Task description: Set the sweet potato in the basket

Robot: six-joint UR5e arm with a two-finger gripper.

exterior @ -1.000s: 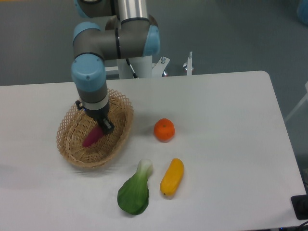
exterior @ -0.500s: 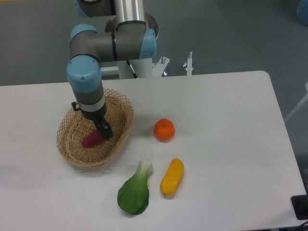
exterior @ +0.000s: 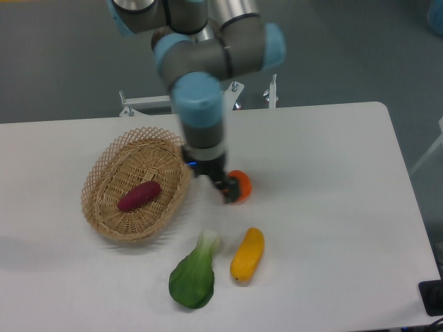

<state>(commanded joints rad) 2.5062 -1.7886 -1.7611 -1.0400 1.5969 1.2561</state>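
Note:
The magenta-purple sweet potato [exterior: 139, 196] lies inside the light tan wicker basket [exterior: 109, 226] at the left of the table, free of the gripper. My gripper [exterior: 227, 191] is to the right of the basket, well above the table and in front of the round orange fruit [exterior: 242, 184], partly covering it. Motion blur hides how its jaws stand, and it holds nothing that I can see.
A yellow-orange oblong vegetable [exterior: 248, 254] and a green bok choy [exterior: 194, 273] lie near the front of the white table [exterior: 332, 194]. The arm's base stands behind the table's back edge.
The gripper has let go of the sweet potato, which now lies in the basket. The arm has swung right, out of the basket, to just beside the orange fruit.

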